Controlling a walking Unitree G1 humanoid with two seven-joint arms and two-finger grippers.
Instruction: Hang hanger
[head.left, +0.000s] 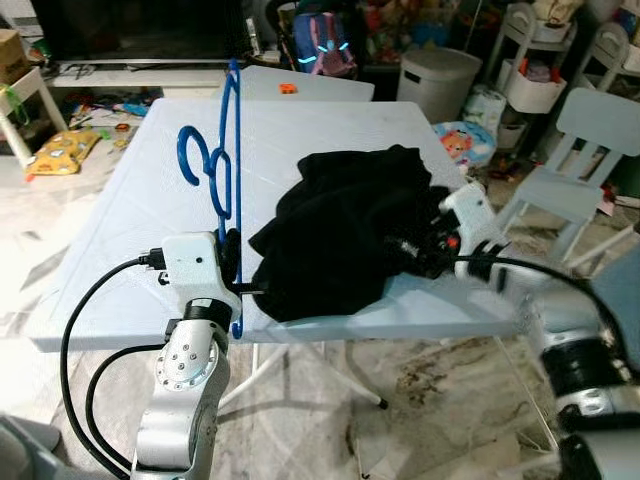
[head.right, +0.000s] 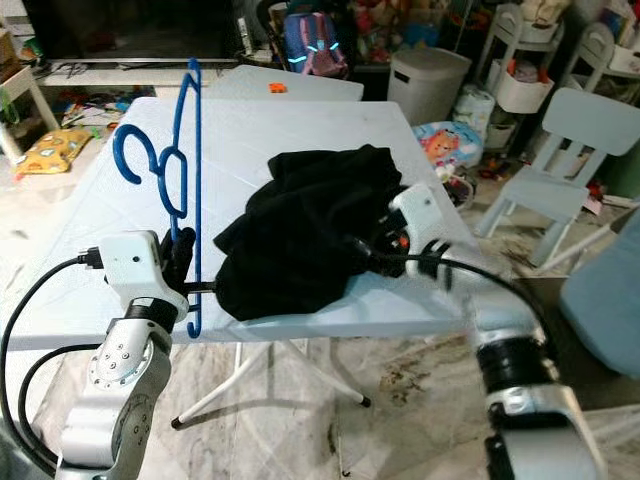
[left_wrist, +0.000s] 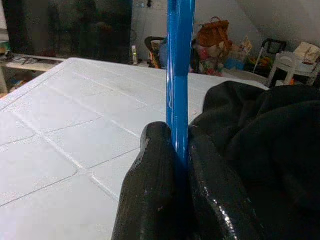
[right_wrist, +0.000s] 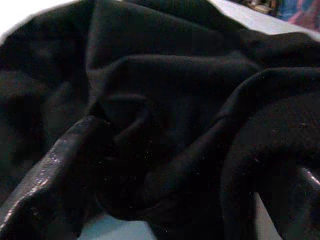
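The left end effector (left_wrist: 175, 165) is clamped on the blue hanger (head.left: 228, 170), holding it upright at the lower left of the frame, over the near edge of the white bench (head.left: 120, 230); the right end effector (right_wrist: 165, 170) sits at centre right with its fingers spread, pressed into the black garment (head.left: 340, 230) heaped on the bench just beside the hanger.
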